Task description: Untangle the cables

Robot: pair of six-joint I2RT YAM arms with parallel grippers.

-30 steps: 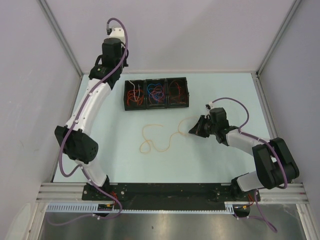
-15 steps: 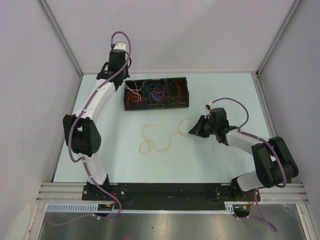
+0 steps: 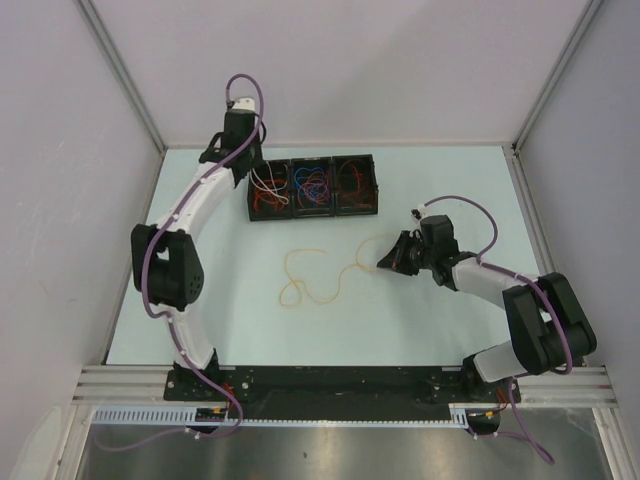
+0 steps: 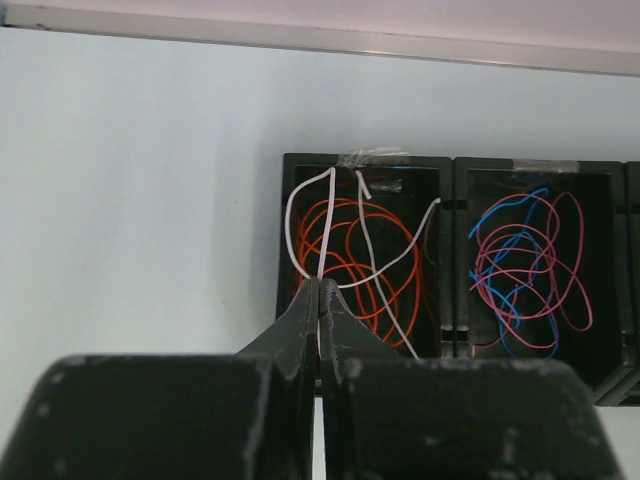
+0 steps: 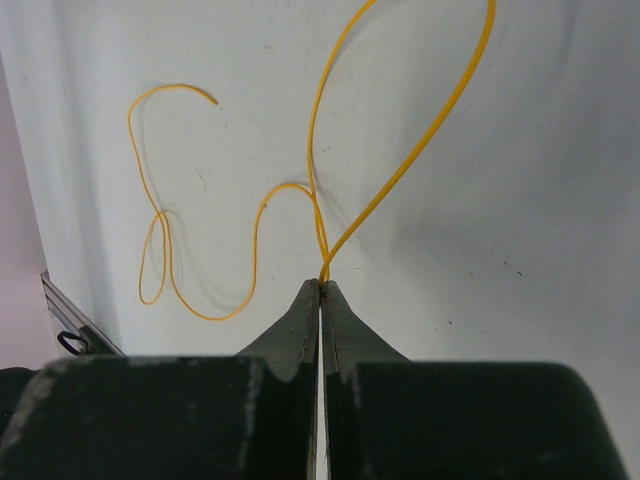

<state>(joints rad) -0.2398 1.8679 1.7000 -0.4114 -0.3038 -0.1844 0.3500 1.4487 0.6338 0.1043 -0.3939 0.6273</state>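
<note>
Your left hand (image 4: pixel 318 287) pinches a white cable (image 4: pixel 331 200) over the tray's (image 4: pixel 284 250) left compartment; right hand (image 5: pixel 321 287) pinches a yellow cable (image 5: pixel 311 150) on the tabletop (image 5: pixel 520 250).

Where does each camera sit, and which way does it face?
Top: above and behind, looking down at the table; both arms show.
Left wrist: faces the tray; the shut left claw pinches a white cable.
Right wrist: faces the table; the shut right claw pinches a yellow cable.
Shared: top and left wrist both show the tray.
</note>
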